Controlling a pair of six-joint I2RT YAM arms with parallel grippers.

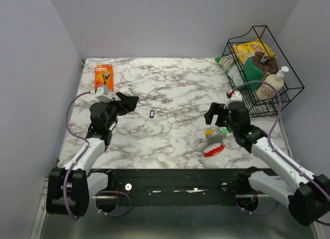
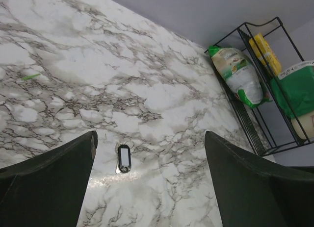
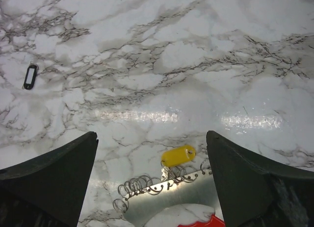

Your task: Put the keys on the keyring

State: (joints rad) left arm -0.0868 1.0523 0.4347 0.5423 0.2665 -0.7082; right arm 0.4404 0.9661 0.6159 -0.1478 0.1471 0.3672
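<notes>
The left jaws stand wide apart and hold nothing, hanging over the marble counter [image 1: 170,84] at the end of the left arm [image 1: 90,151]; the right jaws, on the right arm [image 1: 268,151], are likewise spread and empty. The keyring [image 1: 151,113], a small black oblong loop, lies flat near the middle of the counter between the two arms; from the left wrist it shows ahead of the fingers [image 2: 49,183], touching neither. The keys [image 1: 210,142] lie well apart from it, on the counter close under the right jaws, with a yellow head [image 3: 178,155], a coil of wire rings and a red-handled metal scraper towards the near edge. At the far left lies an orange razor pack [image 1: 103,78], its print reading Gillette. At the far right a black wire basket [image 1: 289,79] holds a yellow bag [image 1: 252,49] with a red Lay's emblem, a green packet [image 1: 251,68] and a cream pump bottle [image 1: 273,84]; a white-and-green bag [image 2: 238,77] sits on its lower shelf, its lettering unreadable.
</notes>
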